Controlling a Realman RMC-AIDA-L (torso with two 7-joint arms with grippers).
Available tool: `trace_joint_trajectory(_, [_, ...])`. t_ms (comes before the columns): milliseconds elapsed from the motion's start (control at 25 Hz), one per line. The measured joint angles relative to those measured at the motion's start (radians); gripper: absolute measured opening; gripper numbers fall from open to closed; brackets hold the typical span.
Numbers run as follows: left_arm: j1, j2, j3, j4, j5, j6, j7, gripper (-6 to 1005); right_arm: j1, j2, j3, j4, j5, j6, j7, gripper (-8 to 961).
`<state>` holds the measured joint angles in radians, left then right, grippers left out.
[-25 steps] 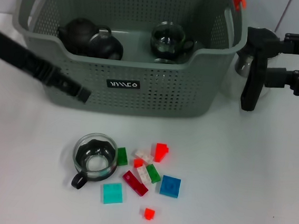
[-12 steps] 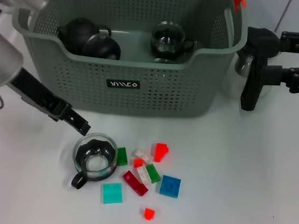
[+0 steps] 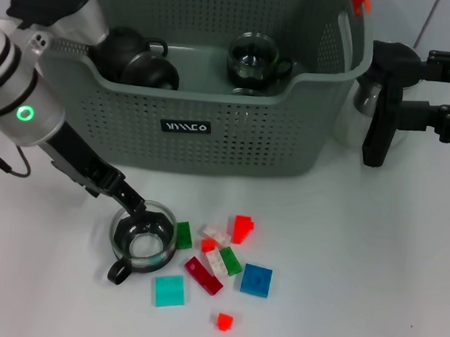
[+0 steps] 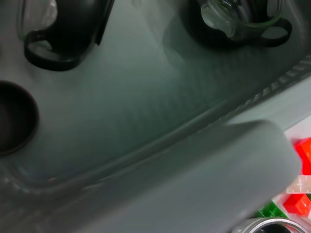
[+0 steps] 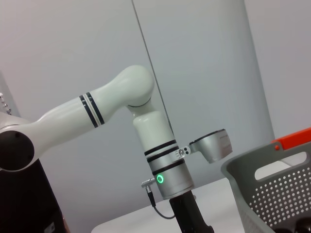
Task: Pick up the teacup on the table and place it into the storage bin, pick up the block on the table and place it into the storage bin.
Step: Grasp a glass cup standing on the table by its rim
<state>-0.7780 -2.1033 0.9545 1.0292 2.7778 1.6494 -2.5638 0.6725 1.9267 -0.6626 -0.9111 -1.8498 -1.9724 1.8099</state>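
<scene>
From the head: left gripper [image 3: 132, 202] low at the rim of the teacup [image 3: 144, 236], on the table [image 3: 372, 294] just in front of the storage bin [image 3: 211, 147]. Spread or pinching: cannot tell. Little blocks [image 3: 224, 260] strewn just beside the teacup, red, green and blue. Right gripper [image 3: 377, 119] parked beside the bin's right wall; this one spread.

From the left wrist: over the rim into the bin, with a dark teapot [image 4: 68, 29] and a glass cup [image 4: 243, 19] on its floor.

From the right wrist: the white left arm [image 5: 160, 160] with a green light, and an orange clip [image 5: 291, 139] on the bin's corner.
</scene>
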Motion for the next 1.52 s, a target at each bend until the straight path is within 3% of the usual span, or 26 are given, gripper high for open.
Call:
trace_joint_trajectory(760, [0.031,-0.045,0.111,0.030,0.012,-0.063,0.065,887,-0.009,0.000,0.002,0.000,0.001,0.002,-0.007,897])
trace_joint_trajectory(1520, [0.065,-0.059,0.119,0.092,0.011,-0.059,0.204,886,-0.011,0.000,0.016,0.000,0.003,0.003,-0.003,897])
